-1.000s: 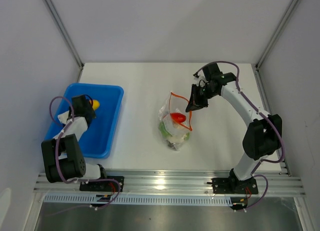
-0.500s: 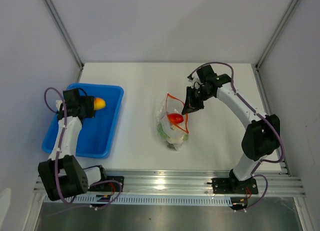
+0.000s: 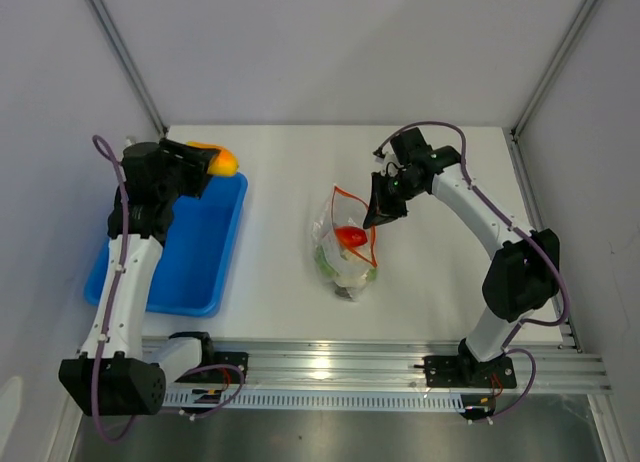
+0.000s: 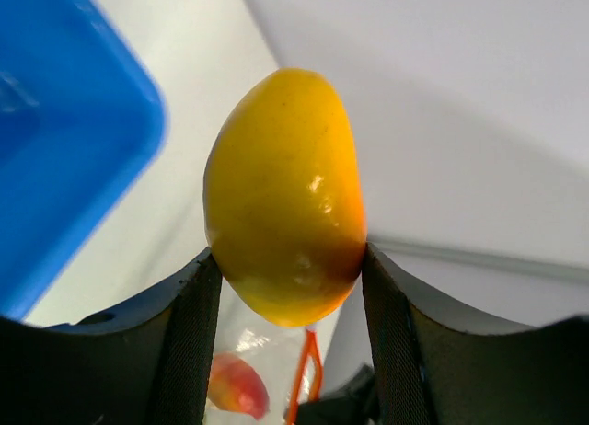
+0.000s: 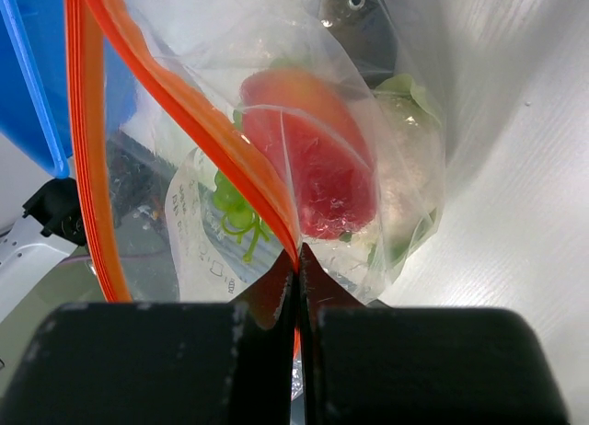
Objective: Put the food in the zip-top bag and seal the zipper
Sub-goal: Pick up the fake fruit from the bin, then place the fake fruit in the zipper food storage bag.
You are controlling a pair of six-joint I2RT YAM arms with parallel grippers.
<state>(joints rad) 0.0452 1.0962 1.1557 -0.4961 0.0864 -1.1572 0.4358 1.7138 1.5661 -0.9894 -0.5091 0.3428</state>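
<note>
Nearest, by the near left corner of the counter (image 3: 285, 172), lies the blue tray (image 3: 200, 277). It is only a waiting place, not where things should end up.

In the middle of the counter, a little toward the right edge, sits the zip-top bag (image 3: 345, 267), crinkly and see-through. Inside it are a red-orange piece (image 5: 317, 167), green leafy bits (image 5: 235, 218) and a pale piece (image 5: 405, 195) (most likely the cauliflower one, though the plastic blurs it). The bag's mouth faces the far edge and gapes open.

It gapes because the right gripper (image 5: 296, 259) is pinching the zipper (image 5: 179, 112), the orange-red strip, on one side of the mouth. Its two jaws are pressed together on the strip, with no gap showing between them. Holding that lip up looks like a way to keep the hole wide so things can drop in.

Farther off, above the far end of the tray and near the left edge, hangs the left gripper (image 3: 203, 164). Its fingers (image 4: 198, 333) squeeze the yellow fruit (image 4: 285, 186) from both sides. The fruit is up in the air and touches nothing else. The bag shows past it in the left wrist view.

So the step in hand seems to be carrying the fruit across to the open mouth. The zipper is not yet shut, and that job likely comes last, once the fruit is inside.
</note>
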